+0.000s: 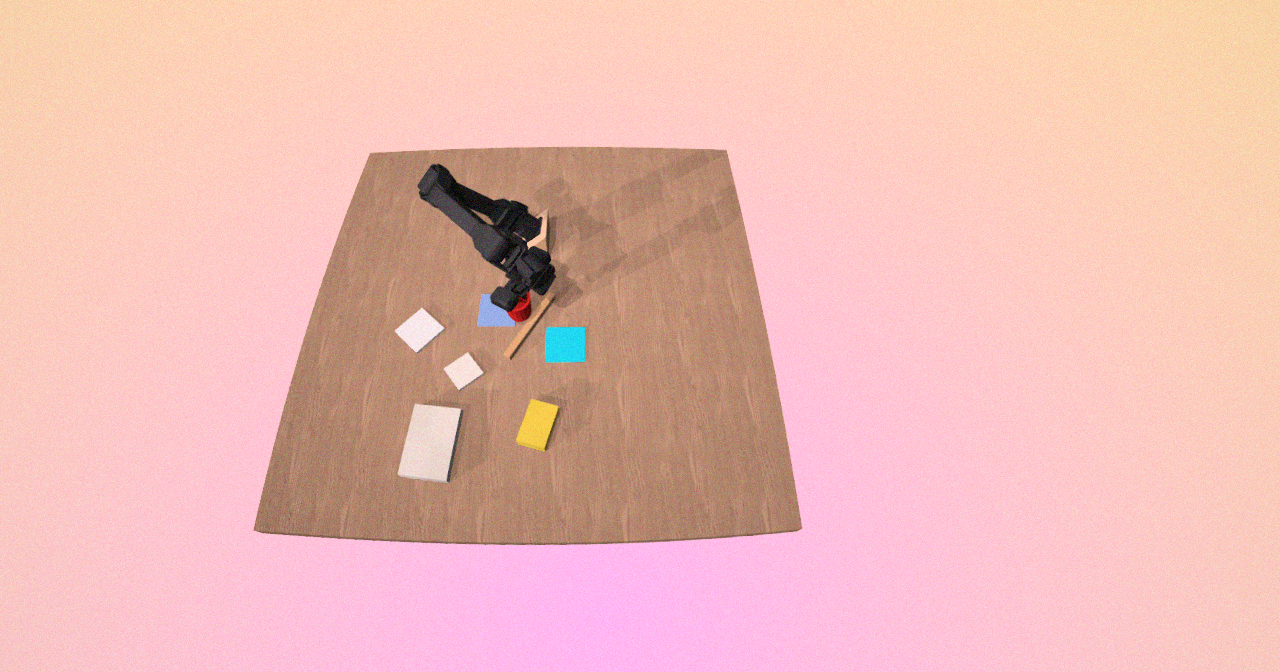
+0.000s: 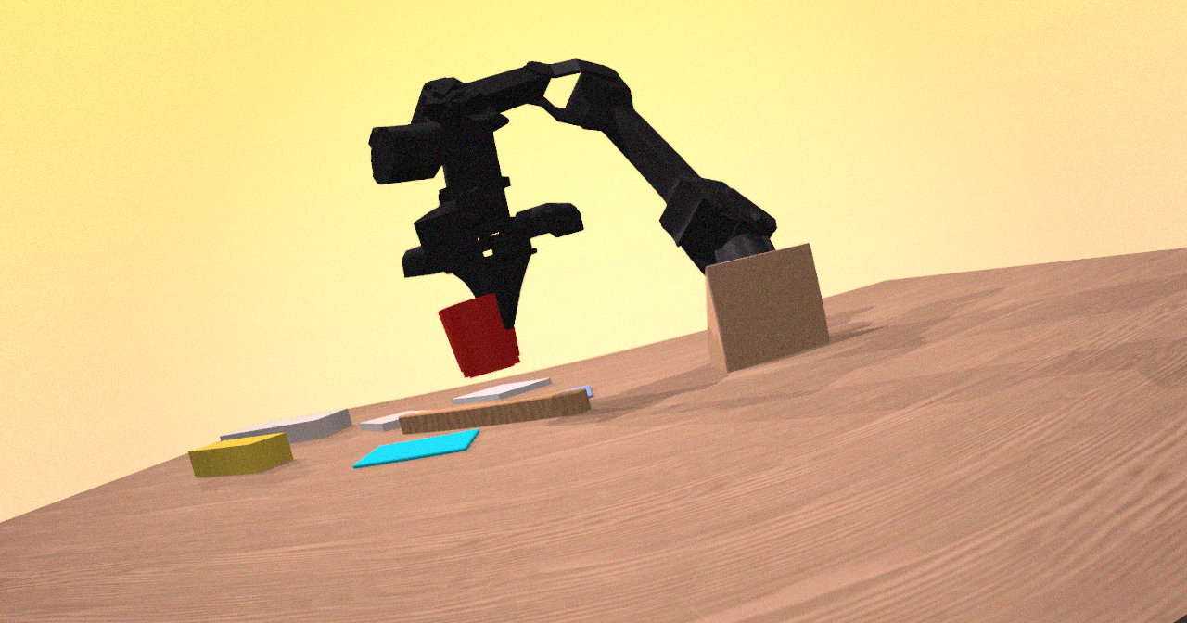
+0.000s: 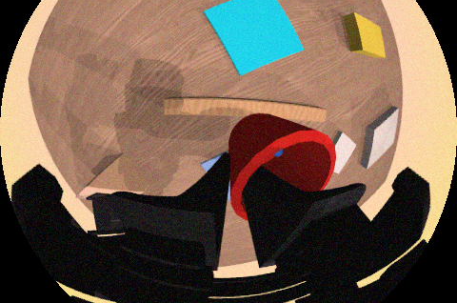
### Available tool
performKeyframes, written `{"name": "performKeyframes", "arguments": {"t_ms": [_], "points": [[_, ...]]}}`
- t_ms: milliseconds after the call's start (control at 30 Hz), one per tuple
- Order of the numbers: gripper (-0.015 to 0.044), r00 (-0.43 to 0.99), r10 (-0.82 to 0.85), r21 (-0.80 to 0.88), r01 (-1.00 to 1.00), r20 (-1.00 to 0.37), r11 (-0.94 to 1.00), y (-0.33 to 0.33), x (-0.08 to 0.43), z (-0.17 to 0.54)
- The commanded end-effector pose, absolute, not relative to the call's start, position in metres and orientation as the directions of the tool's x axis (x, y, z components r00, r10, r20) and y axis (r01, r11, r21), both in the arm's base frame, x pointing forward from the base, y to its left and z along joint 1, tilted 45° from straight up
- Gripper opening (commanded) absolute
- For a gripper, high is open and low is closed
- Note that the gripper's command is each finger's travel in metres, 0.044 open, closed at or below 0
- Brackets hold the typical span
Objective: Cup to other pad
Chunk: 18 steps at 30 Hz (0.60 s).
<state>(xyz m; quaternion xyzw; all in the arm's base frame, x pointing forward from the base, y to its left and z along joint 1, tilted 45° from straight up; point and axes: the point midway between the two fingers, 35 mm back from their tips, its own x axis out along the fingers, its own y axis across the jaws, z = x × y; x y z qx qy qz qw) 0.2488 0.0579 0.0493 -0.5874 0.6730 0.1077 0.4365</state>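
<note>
Wood-grained counter [image 1: 626, 417] fills the middle of our top view, under a plain pink-and-peach backdrop. Our gripper [image 2: 502, 308] points down from the bent black arm [image 2: 639, 150] and is closed on the rim of the red cup [image 2: 478, 336], pinching its wall between the two fingers. In the exterior view we see the cup hanging in the air, well off the counter and tilted a little. In the wrist view we catch a small blue speck inside the cup's mouth; we cannot tell whether it is a marble.

Under the cup, at about 9 o'clock of it in the top view, lies the pale blue pad [image 1: 491, 312], partly covered by the gripper. A thin wooden strip [image 1: 528, 328] runs slantwise just beside the cup, between the two pads. At 4 o'clock of the cup lies the cyan pad [image 1: 564, 344], apart from the strip.

Farther out, we see two white tiles [image 1: 418, 329] [image 1: 462, 370] at 8 o'clock, a larger white slab [image 1: 429, 441] at 7 o'clock, and a yellow block [image 1: 537, 423] at 6 o'clock. Our arm rises from a tan box [image 2: 765, 305] at 12 o'clock.
</note>
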Motion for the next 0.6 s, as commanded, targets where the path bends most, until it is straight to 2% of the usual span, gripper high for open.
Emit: {"name": "performKeyframes", "arguments": {"t_ms": [0,567], "points": [[0.0000,0.069,-0.695,-0.367,-0.884,-0.715,0.290,0.065,0.254,0.043],[0.0000,0.070,-0.694,-0.368,-0.883,-0.716,0.291,0.086,0.269,0.026]]}}
